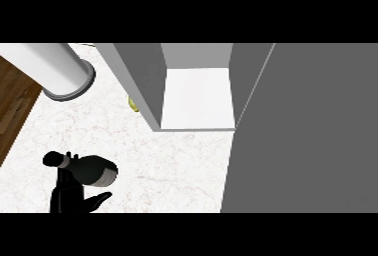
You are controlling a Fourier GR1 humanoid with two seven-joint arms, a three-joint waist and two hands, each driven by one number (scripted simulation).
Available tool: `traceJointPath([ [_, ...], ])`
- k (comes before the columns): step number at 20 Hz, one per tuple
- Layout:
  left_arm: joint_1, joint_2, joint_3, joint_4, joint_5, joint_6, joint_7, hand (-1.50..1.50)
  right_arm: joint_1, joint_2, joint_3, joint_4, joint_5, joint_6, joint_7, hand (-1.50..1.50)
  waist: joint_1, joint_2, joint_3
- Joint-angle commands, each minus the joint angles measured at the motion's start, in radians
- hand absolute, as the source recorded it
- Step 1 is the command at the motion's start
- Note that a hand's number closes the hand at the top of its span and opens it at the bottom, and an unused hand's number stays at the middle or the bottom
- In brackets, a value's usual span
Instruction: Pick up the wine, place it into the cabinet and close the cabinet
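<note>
Head view: left hand [68, 196] upright, fingers straight, beside wine [87, 168]; cabinet [196, 95] open.

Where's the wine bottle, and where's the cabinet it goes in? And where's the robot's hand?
wine bottle [94, 169]: head view, on its dark round body.
cabinet [198, 97]: head view, on the white shelf floor inside.
left hand [71, 196]: head view, on the black palm below the bottle.
</note>
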Motion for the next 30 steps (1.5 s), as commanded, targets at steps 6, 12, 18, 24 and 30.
traceJointPath([
  [6, -0.137, -0.04, 0.03, 0.115, 0.018, 0.06, -0.069, 1.5, 0.047, 0.009, 0.014, -0.083, -0.041, 0.005, 0.042, -1.5, -0.016, 0.009, -0.025],
  [12, -0.177, -0.029, 0.031, 0.099, 0.063, 0.014, -0.016, 1.5, 0.066, 0.031, 0.062, -0.071, -0.003, -0.002, 0.015, -1.5, -0.008, 0.008, -0.024],
  [18, -0.211, -0.027, 0.002, 0.135, 0.054, -0.014, -0.007, 1.5, 0.099, 0.021, -0.008, -0.047, -0.076, 0.041, -0.034, -1.5, -0.008, 0.009, -0.024],
  [24, -0.216, -0.036, -0.041, 0.147, 0.031, -0.047, 0.004, 1.5, 0.091, 0.002, -0.029, -0.108, -0.091, 0.039, 0.043, -1.5, -0.009, 0.008, -0.024],
  [30, -0.132, -0.039, -0.08, -0.062, 0.074, -0.069, 0.126, 1.5, 0.111, 0.03, 0.028, -0.018, -0.015, 0.063, -0.07, -1.5, 0.001, 0.006, -0.023],
])
